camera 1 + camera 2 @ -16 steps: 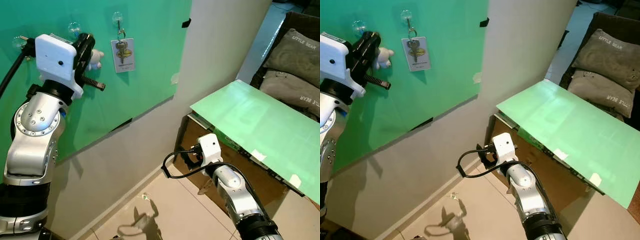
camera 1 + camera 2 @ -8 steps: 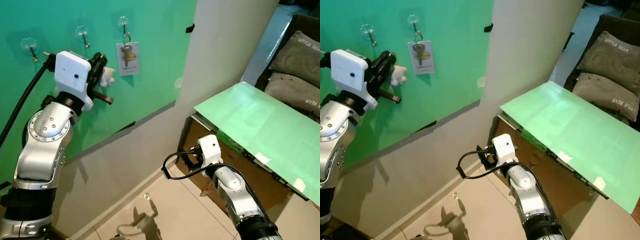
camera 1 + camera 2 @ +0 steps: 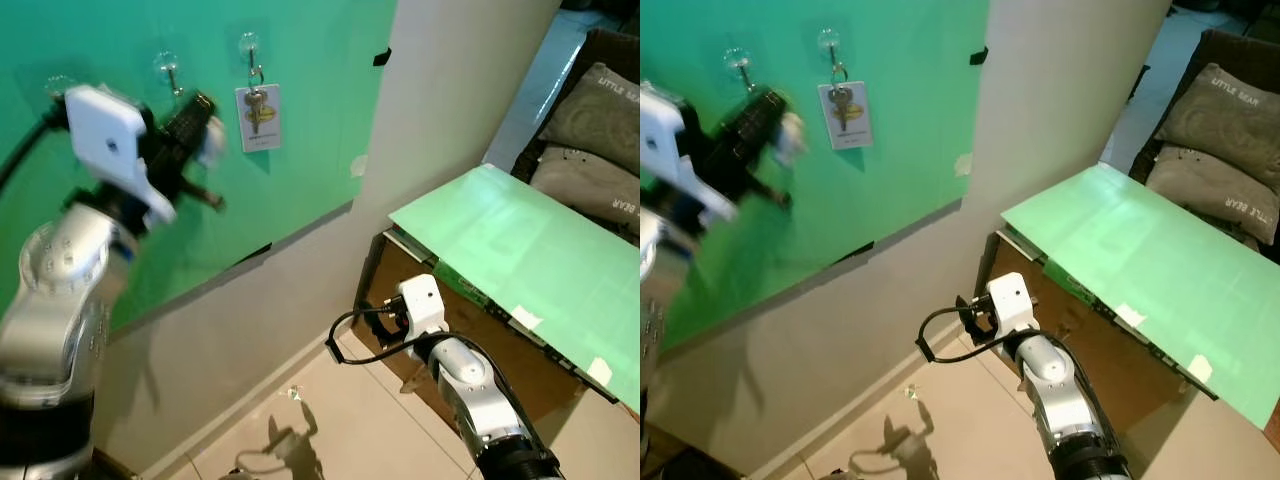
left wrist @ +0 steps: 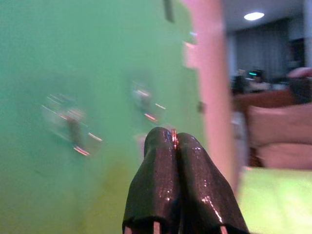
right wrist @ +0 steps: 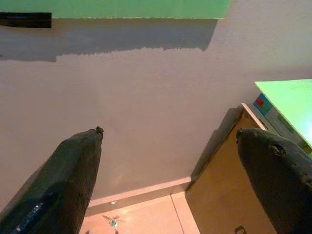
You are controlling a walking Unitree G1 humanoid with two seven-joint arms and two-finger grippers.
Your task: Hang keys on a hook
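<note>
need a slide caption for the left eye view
Left gripper raised, motion-blurred, at the green wall panel near the clear hooks; keys with tag hang alongside.

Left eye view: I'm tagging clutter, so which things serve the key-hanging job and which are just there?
Job: left gripper, shut on a small white keychain charm; free hooks; green board.
Just there: keys with tag already hung, green-topped table, pillows, right gripper.

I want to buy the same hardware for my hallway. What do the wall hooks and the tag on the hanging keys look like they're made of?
The hooks look like clear plastic suction cups with a thin metal hook: see-through discs with glints. The tag behind the keys looks like a flat white card, perhaps laminated; its finish is too small to tell.
</note>
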